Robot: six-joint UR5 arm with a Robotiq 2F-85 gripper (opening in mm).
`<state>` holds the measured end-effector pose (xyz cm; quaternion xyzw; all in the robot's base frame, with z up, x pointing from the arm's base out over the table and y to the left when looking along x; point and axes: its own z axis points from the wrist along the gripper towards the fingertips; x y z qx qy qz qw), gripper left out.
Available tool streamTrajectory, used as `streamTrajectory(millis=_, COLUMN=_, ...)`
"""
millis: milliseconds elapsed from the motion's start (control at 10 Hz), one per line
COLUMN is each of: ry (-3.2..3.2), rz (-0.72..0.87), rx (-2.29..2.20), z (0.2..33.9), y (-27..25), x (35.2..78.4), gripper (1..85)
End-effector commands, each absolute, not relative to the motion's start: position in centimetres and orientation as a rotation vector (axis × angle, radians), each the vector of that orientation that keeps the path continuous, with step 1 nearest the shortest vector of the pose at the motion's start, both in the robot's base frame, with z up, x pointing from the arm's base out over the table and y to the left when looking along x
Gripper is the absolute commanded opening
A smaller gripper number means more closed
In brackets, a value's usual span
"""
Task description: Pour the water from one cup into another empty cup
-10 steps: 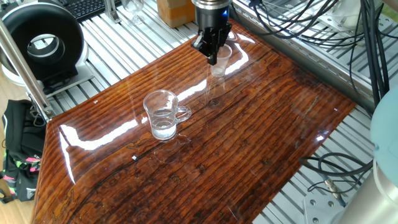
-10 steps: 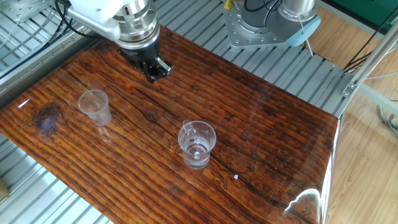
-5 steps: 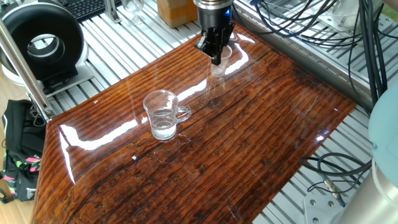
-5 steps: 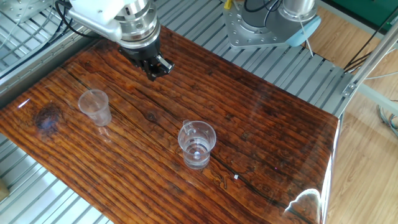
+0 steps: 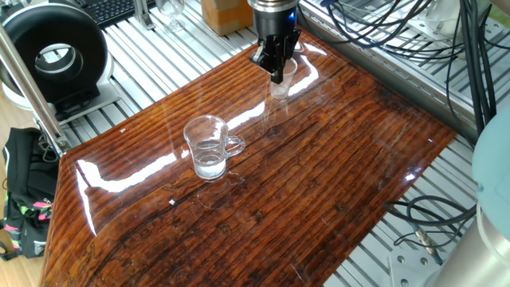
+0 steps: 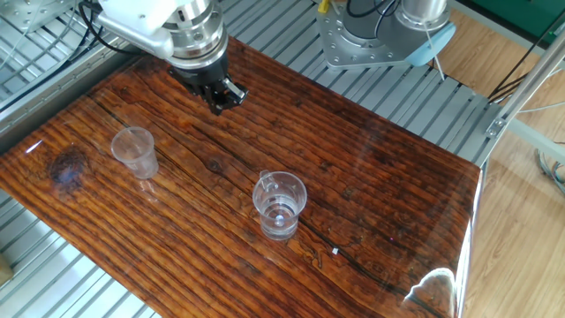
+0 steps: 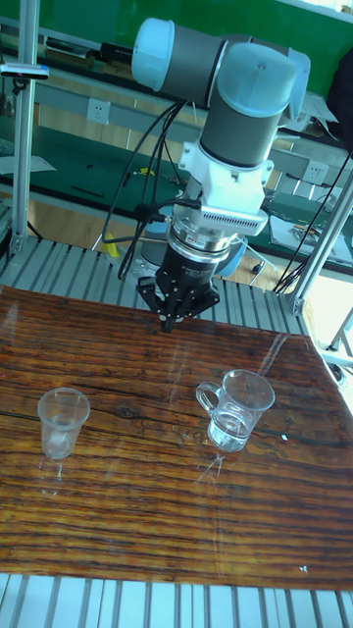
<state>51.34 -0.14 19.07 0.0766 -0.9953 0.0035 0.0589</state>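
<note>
The glass mug (image 5: 211, 147) (image 6: 280, 205) (image 7: 235, 407) stands upright near the middle of the wooden board (image 5: 319, 183), its handle (image 5: 236, 146) sticking out sideways. A little clear water (image 5: 210, 163) lies in its bottom. The small handleless cup (image 6: 135, 152) (image 7: 62, 422) (image 5: 284, 78) stands upright and looks empty, far from the mug. My gripper (image 5: 276, 75) (image 6: 222, 101) (image 7: 169, 322) points down over the board's far part, between the two cups and touching neither. Its fingers are together with nothing between them.
A black round device (image 5: 52, 52), a keyboard and a cardboard box (image 5: 225, 13) sit beyond the board on the slatted metal frame. Cables (image 5: 398, 32) hang at the right. A black bag (image 5: 24, 195) lies left of the board. The arm's base (image 6: 388, 35) stands beside the board.
</note>
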Motion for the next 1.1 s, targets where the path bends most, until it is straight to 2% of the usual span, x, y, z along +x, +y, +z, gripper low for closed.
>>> streamTrajectory(millis=0, ry=-3.069, rz=-0.085, rx=0.265, z=19.1, y=1.5, x=52.7, gripper=2.0)
streamTrajectory(millis=200, ry=-3.048, rz=0.005, rx=0.26, z=19.1, y=0.0, x=52.3, gripper=2.0)
streamTrajectory(millis=800, ry=-3.01, rz=-0.032, rx=0.23, z=19.2, y=0.5, x=51.1, gripper=2.0)
streamTrajectory(millis=1000, ry=-2.927, rz=0.034, rx=0.247, z=19.5, y=-0.8, x=49.2, gripper=2.0)
